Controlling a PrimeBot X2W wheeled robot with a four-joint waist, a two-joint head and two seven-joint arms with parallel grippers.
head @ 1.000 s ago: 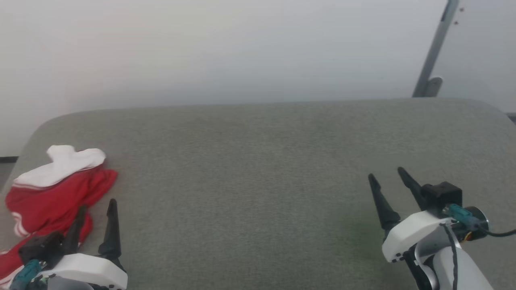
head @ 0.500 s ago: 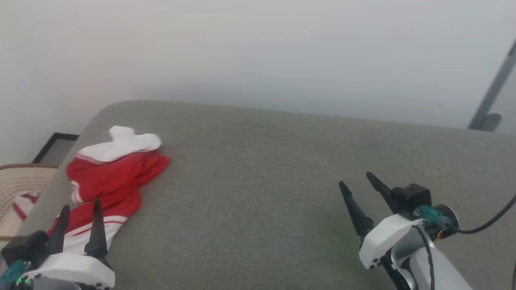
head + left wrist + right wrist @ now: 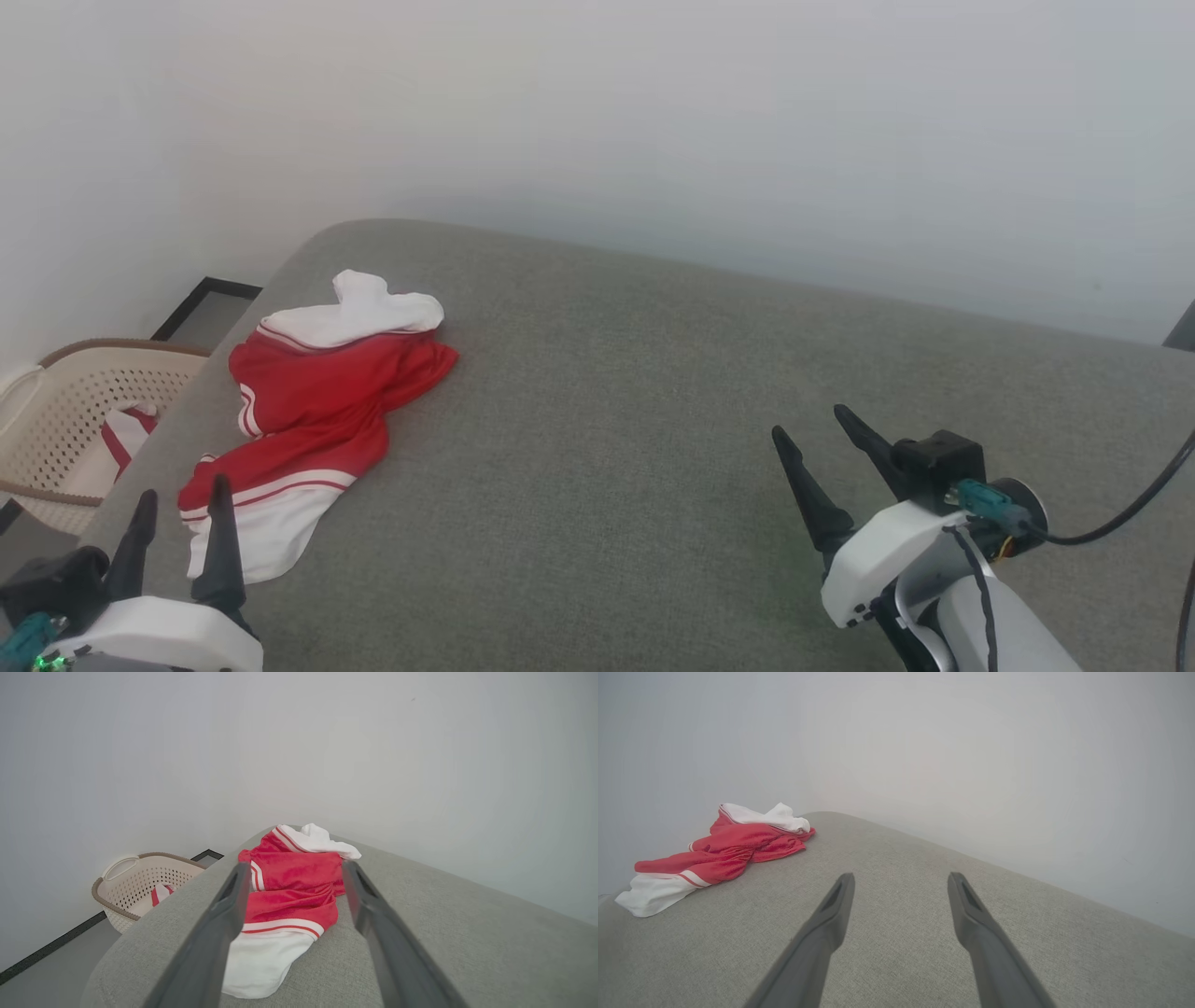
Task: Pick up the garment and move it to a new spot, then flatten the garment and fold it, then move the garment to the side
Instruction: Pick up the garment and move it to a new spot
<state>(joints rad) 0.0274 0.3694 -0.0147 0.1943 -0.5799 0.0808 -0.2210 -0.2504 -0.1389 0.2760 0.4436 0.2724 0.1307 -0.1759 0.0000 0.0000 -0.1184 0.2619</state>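
The garment (image 3: 322,406) is a crumpled red shirt with white sleeves and striped trim, lying on the grey cushioned surface (image 3: 653,420) near its left end. Along my left fingers, the garment (image 3: 289,886) shows just ahead of the tips. My left gripper (image 3: 182,495) hovers open at the garment's near white edge, with nothing between the fingers. My right gripper (image 3: 808,420) stands open over bare cushion well to the right. In the right wrist view the garment (image 3: 724,854) lies far off at the left.
A cream perforated laundry basket (image 3: 65,420) stands on the floor beyond the cushion's left end, with red-and-white cloth inside; the basket (image 3: 140,882) also appears beside my left fingers. A plain white wall rises behind the cushion. A black cable (image 3: 1120,513) trails from my right wrist.
The head camera has swung left, bringing the basket and the cushion's left end into view. Both grippers stay open, and the garment lies in the same heap.
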